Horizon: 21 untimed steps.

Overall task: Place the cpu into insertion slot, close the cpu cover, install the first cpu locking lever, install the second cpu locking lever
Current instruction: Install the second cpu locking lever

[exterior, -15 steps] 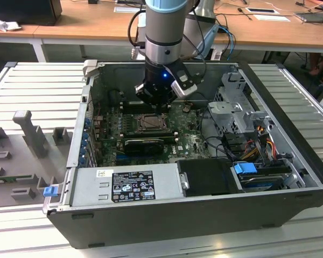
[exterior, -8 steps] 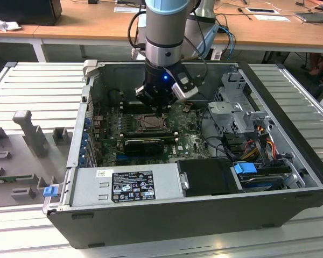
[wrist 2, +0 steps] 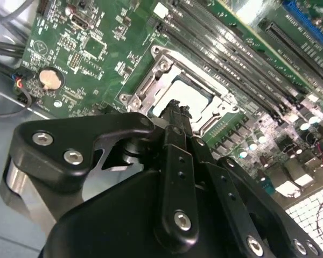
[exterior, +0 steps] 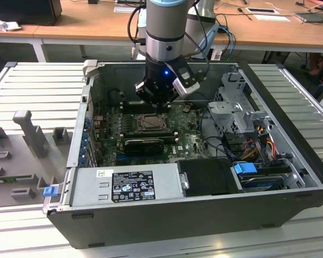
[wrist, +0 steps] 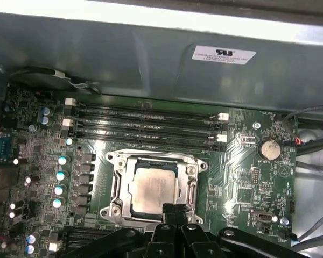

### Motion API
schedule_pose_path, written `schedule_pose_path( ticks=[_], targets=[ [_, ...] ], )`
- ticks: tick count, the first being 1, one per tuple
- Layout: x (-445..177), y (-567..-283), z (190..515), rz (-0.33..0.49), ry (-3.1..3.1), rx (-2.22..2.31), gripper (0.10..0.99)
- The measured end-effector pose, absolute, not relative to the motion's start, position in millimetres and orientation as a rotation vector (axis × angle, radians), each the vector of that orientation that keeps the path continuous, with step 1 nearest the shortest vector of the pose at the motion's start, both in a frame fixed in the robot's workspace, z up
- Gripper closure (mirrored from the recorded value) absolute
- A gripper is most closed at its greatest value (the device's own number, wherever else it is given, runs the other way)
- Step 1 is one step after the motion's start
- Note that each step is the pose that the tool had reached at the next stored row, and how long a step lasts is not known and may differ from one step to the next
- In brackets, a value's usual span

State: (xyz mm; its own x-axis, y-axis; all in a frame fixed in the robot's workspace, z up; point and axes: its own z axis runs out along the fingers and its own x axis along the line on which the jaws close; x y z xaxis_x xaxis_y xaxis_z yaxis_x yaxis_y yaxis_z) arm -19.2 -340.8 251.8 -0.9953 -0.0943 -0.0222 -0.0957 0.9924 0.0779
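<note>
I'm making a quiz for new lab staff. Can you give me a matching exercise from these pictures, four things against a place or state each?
Things:
1. cpu
2. cpu cover
3. gripper
4. power supply box

Places or states:
A. along the case's near wall
B. seated in the insertion slot
C. down around the chip
D. hanging just above the socket

Pairs: 1-B, 2-C, 3-D, 4-A

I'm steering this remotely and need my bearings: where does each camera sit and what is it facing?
Exterior view: off the arm, above the open computer case, looking down on it; arm and end effector over the motherboard.
First wrist view: on the arm, facing the cpu under the cpu cover; end effector at the socket's edge.
Second wrist view: on the arm, behind the end effector.
Both wrist views share the cpu.
</note>
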Motion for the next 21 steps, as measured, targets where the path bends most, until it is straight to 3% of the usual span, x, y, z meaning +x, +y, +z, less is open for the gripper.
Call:
schedule_pose_path(
  ticks=[21],
  targets=[
    [-26,-371,247,0.134,3.120,-0.150,0.980]
  ],
)
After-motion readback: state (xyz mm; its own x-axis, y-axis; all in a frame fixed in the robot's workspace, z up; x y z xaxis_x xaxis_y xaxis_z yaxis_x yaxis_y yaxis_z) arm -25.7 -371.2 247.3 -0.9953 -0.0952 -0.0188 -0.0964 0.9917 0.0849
